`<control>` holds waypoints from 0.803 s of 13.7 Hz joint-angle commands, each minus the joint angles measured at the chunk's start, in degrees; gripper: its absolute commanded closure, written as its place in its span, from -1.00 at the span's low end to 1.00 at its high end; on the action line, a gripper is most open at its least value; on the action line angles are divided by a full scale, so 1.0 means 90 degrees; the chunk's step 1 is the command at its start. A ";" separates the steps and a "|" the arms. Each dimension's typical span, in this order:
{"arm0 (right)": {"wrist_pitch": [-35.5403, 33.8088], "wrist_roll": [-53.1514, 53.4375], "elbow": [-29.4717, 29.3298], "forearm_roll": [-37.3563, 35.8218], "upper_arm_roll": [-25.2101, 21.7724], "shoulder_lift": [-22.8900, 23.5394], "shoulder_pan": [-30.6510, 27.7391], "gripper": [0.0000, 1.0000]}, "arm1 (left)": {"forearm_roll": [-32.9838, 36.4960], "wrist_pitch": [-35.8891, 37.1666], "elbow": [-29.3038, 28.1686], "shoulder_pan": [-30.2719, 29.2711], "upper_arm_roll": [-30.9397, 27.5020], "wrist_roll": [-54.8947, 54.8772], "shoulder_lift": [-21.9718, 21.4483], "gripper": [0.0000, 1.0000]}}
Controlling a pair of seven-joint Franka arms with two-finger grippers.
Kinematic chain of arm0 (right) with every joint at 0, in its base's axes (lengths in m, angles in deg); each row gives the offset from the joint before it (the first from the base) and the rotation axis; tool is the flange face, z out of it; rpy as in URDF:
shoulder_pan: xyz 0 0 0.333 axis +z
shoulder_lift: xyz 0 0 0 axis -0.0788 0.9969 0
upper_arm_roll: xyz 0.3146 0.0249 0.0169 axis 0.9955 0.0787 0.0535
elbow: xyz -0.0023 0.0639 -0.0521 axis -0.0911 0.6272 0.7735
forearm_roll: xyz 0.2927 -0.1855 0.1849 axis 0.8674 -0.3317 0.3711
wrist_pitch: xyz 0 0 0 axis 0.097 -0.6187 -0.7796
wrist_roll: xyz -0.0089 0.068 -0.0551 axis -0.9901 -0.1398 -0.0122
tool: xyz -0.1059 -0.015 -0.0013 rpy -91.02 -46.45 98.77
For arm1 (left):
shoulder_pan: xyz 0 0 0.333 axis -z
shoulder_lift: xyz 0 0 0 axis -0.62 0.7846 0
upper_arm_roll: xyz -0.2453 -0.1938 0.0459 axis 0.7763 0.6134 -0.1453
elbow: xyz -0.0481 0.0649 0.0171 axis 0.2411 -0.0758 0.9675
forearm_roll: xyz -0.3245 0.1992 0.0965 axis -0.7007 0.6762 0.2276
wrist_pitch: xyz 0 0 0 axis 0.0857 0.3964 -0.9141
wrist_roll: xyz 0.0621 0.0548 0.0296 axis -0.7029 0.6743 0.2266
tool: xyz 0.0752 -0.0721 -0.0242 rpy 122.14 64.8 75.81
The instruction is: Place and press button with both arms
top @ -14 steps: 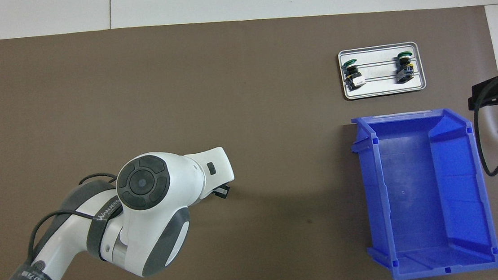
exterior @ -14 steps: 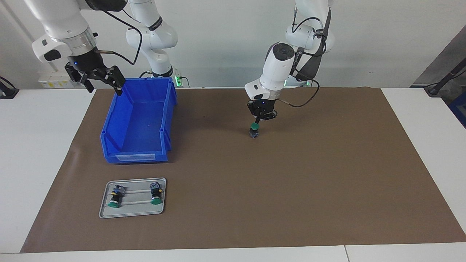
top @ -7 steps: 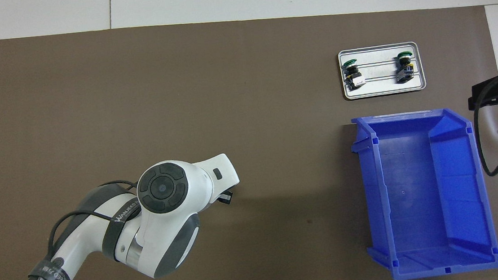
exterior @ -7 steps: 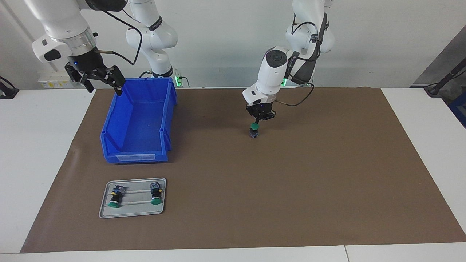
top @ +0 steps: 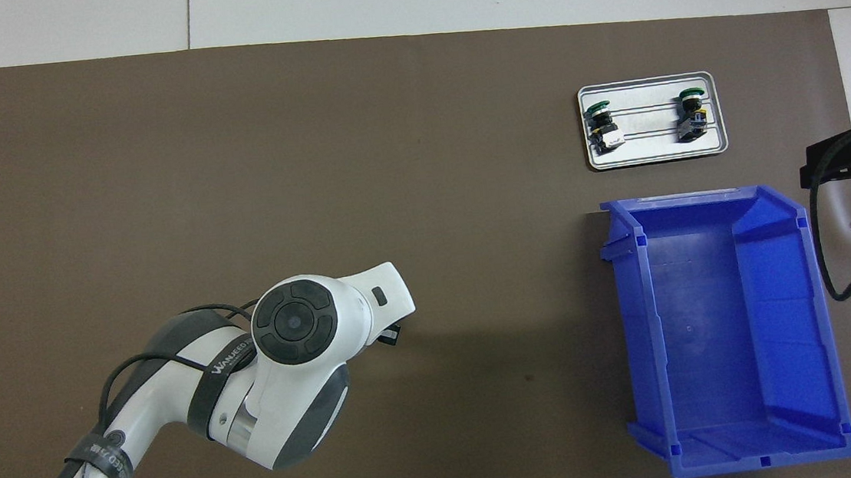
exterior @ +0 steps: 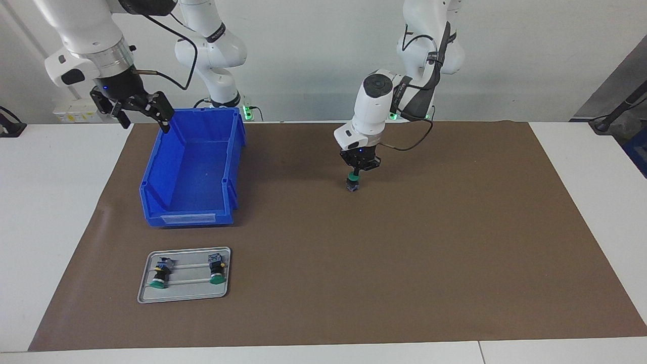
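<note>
We see the button [exterior: 352, 183] standing upright mid-mat [exterior: 455, 242], green cap up, long axis vertical. The left gripper [exterior: 357, 171], clenched, touches its cap. The right gripper [exterior: 136, 108] waits, spread wide, over the blue bin's [exterior: 189, 167] corner.

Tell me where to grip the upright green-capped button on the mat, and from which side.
Judging by its pose, the button is best gripped from straight above, fingers closing on the black body just under the green cap. It stands upright on its small block base, cap up, with bare mat all round. The shut left gripper sits on the cap now.
</note>
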 commanded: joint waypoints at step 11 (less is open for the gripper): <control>-0.0006 -0.0143 0.0043 -0.0028 0.0041 -0.0035 -0.0043 -1.00 | 0.0172 0.0546 0.0396 -0.0398 -0.0176 0.0097 -0.0275 -1.00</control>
